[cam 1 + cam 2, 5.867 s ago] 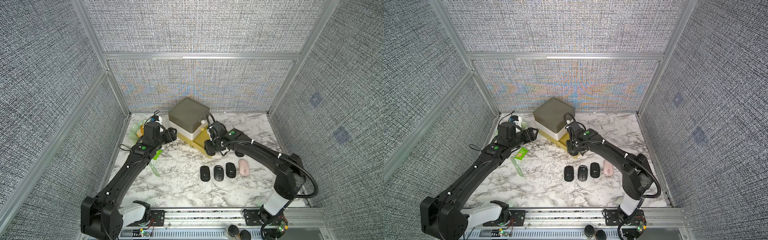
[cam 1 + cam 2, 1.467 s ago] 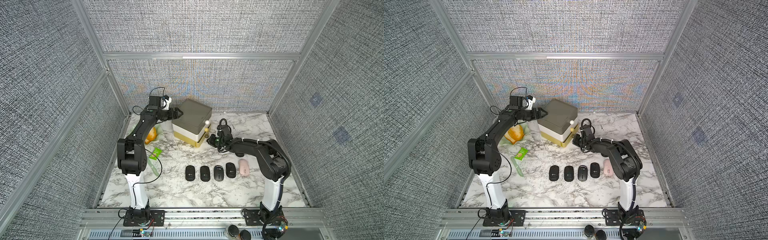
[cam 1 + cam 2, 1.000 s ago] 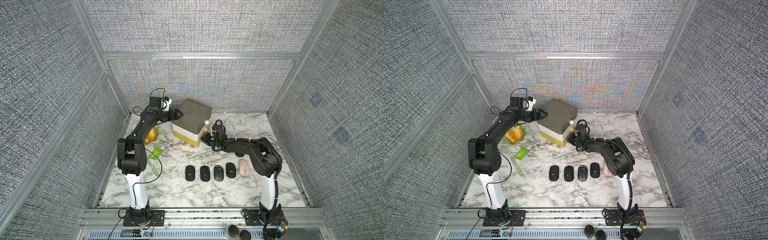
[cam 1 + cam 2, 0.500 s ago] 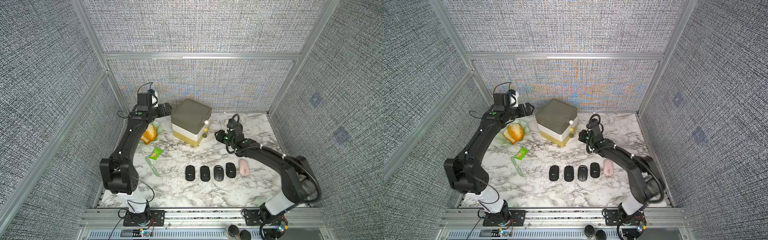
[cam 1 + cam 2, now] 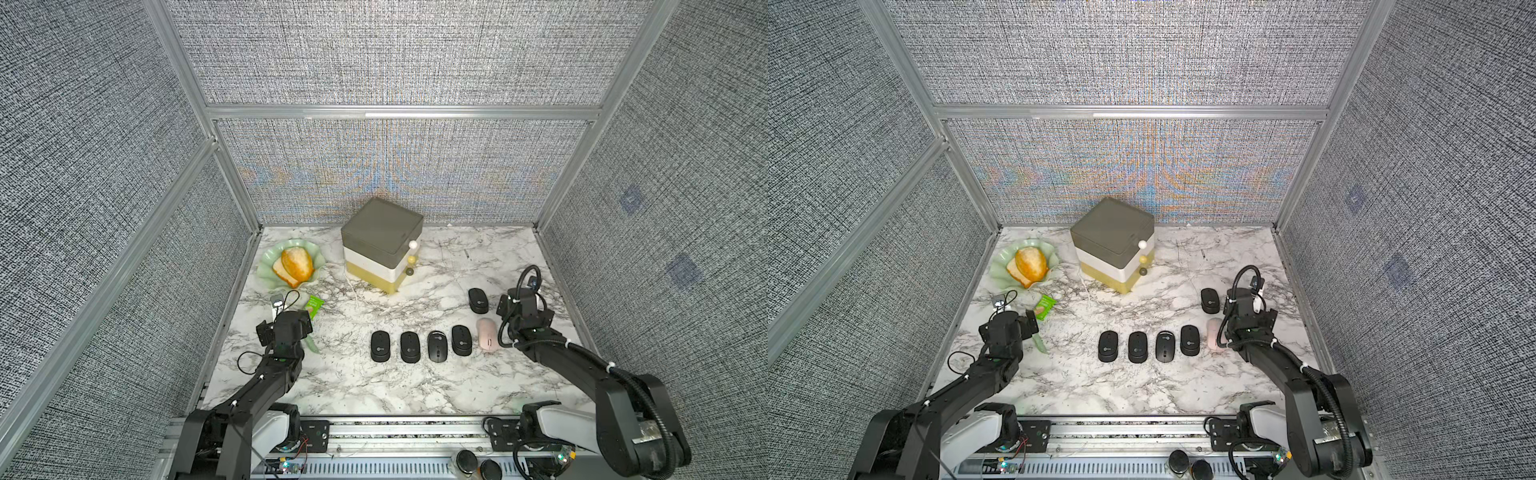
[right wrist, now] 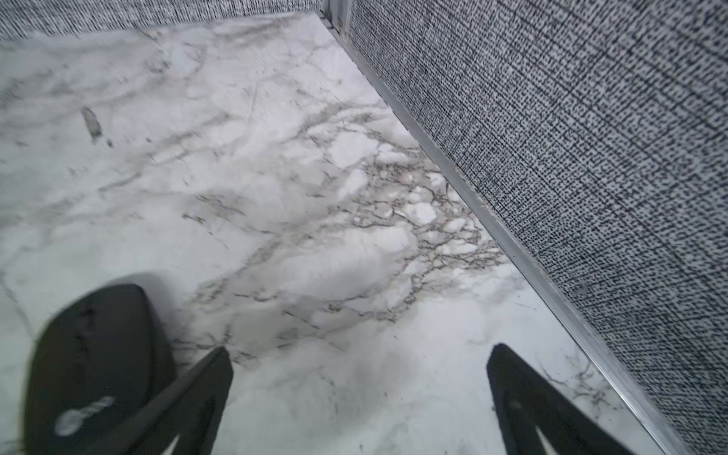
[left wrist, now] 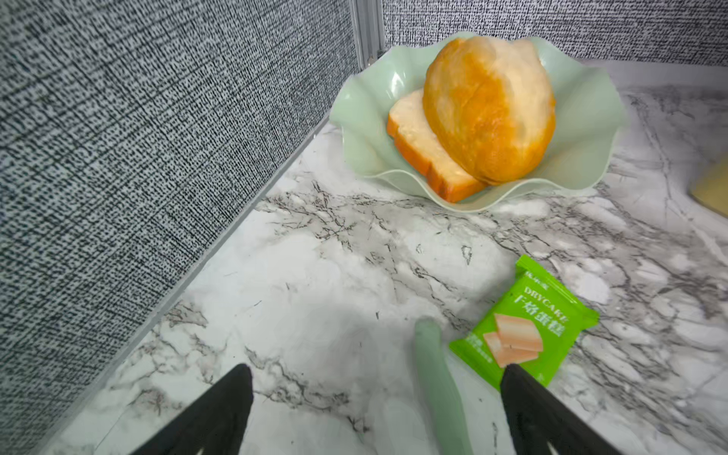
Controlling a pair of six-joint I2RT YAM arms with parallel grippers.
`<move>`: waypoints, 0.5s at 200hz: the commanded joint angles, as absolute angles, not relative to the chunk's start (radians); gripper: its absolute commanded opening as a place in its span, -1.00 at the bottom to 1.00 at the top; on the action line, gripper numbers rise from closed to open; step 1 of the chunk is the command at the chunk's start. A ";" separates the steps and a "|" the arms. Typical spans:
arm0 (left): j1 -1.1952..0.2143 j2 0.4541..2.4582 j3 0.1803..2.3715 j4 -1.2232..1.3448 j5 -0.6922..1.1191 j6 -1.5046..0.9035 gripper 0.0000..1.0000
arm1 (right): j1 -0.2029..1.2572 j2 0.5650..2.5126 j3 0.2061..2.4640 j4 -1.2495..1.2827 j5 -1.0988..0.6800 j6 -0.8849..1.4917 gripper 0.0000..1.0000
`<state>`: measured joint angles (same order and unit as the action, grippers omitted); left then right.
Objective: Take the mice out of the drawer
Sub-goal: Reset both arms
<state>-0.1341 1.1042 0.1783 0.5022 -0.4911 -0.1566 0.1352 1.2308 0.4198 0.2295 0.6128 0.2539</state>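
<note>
Four glossy black mice with small pale round logos lie flat on the desk in a side-by-side row in front of the closed drawer box. A pale pink mouse ends the row. A fifth black mouse lies apart from the row, just beyond the pink one and nearer the box.

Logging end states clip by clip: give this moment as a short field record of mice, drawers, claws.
mice out: six, all on the white marble table
row: four glossy black oval mice, pale pink oval mouse at the right arm's end
stray: fifth black mouse behind the row, beside right claw
drawers: grey, white and yellow stacked plastic drawer box, looks shut
left claw, right claw: open, empty
</note>
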 commanded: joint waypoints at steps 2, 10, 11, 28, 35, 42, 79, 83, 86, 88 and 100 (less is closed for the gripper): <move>-0.134 1.204 0.155 0.955 -0.490 -0.012 0.99 | 0.103 1.252 0.333 0.581 0.537 0.151 0.98; -0.135 1.227 0.165 0.974 -0.461 0.015 0.99 | 0.091 1.255 0.355 0.540 0.502 0.159 0.98; -0.136 1.229 0.167 0.975 -0.460 0.018 0.99 | 0.091 1.255 0.358 0.535 0.499 0.159 0.98; -0.134 1.250 0.174 1.029 -0.455 -0.014 0.99 | 0.057 1.289 0.349 0.631 0.439 0.140 0.98; -0.127 1.274 0.173 1.069 -0.423 -0.013 0.99 | 0.037 1.305 0.332 0.704 0.385 0.121 0.98; -0.126 1.304 0.171 1.095 -0.384 -0.011 0.99 | 0.019 1.324 0.313 0.789 0.329 0.100 0.98; -0.125 1.571 0.082 1.578 -0.320 0.068 0.99 | -0.032 1.527 0.250 1.123 0.147 0.058 0.98; -0.127 1.586 0.087 1.598 -0.319 0.076 0.99 | -0.029 1.556 0.241 1.185 0.131 0.046 0.98; -0.126 1.582 0.090 1.586 -0.319 0.074 0.99 | -0.025 1.565 0.237 1.219 0.133 0.041 0.98; -0.126 1.576 0.094 1.565 -0.318 0.066 0.99 | -0.024 1.564 0.238 1.216 0.137 0.041 0.98; -0.117 1.524 0.142 1.391 -0.331 0.021 0.99 | -0.024 1.509 0.302 1.014 0.222 0.086 0.98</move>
